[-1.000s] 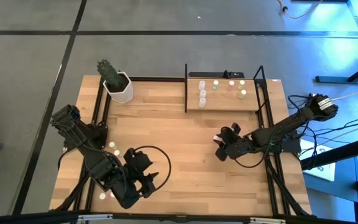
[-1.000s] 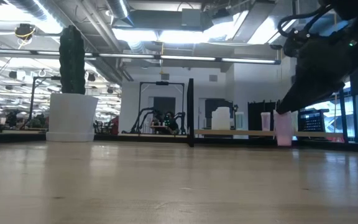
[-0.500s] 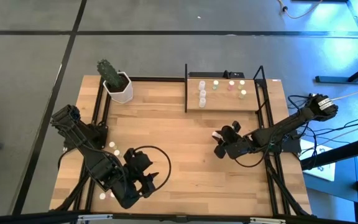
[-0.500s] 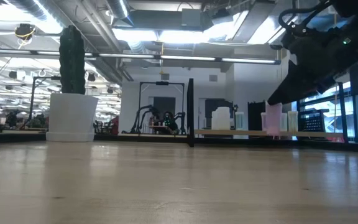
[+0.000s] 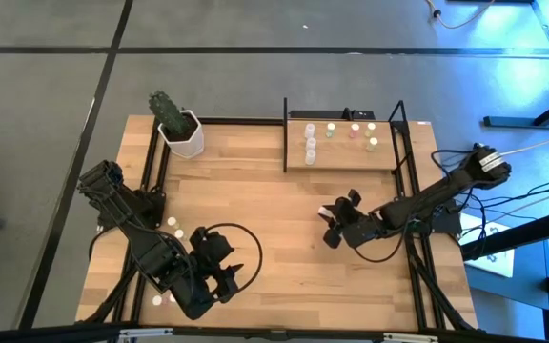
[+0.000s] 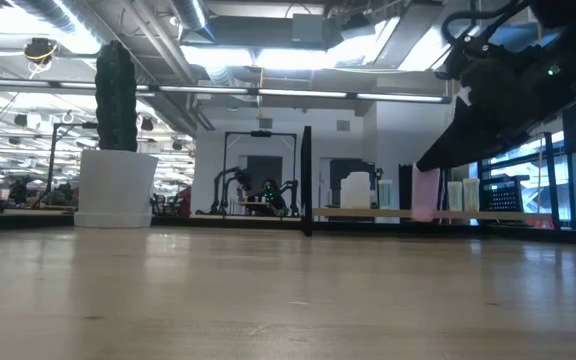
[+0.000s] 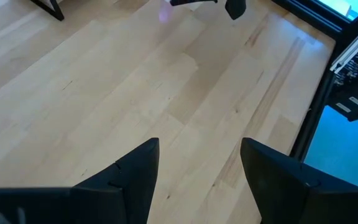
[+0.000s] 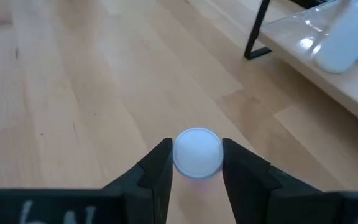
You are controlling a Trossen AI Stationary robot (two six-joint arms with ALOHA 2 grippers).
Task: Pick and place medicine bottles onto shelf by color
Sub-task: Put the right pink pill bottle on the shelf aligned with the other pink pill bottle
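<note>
We see the big wooden table point(image 5: 274, 200) under both arms. The shelf point(image 5: 341, 152) stands past the right gripper point(image 8: 196, 168), at the table's far edge, and small bottles point(image 5: 310, 145) already sit on it. A plant pot point(image 5: 186, 135) is far off to that gripper's side. The right gripper is squeezing a little pink bottle point(image 8: 197, 152) between its fingers point(image 8: 157, 168), lifted above the wood. The left gripper point(image 7: 197, 171) waits with fingers spread apart, holding nothing, near the front edge.
</note>
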